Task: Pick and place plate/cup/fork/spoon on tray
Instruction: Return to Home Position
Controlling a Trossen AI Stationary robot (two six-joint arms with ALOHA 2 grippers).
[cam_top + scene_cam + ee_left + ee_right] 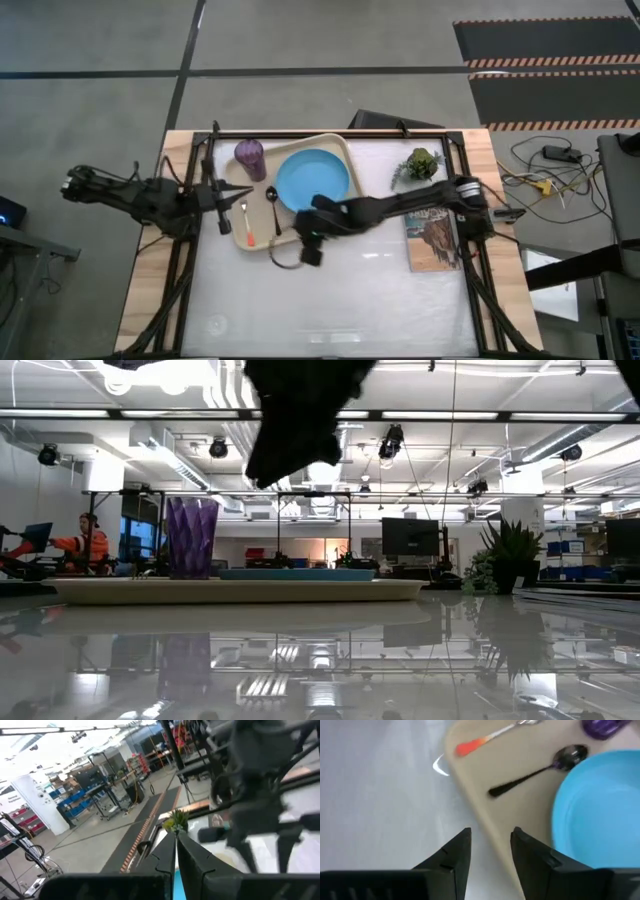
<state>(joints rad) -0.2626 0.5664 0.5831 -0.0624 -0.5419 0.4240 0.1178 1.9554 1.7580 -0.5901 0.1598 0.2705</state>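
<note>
We see the table (340, 300), white and shiny on top with a wood edge. On it lies the big cream tray (325, 143), toward the far left. All four eating things lie on the tray. The blue plate (313, 180) sits in the middle of it. The purple cup (249, 155) stands up straight at the tray's far left corner. The black spoon (272, 205) lies just left of the plate. The fork (246, 222) with the orange handle lies left of the spoon, near the tray's edge.

To the right of the tray sit a small green plant (421, 164) and a picture book (434, 238). We cannot read any words on the book.

The right gripper (490, 842) hangs over the tray's near edge, with its two fingers apart and nothing in them. The left gripper (176, 852) moves high over the tray's left part, with its fingers pressed together and nothing in them.
</note>
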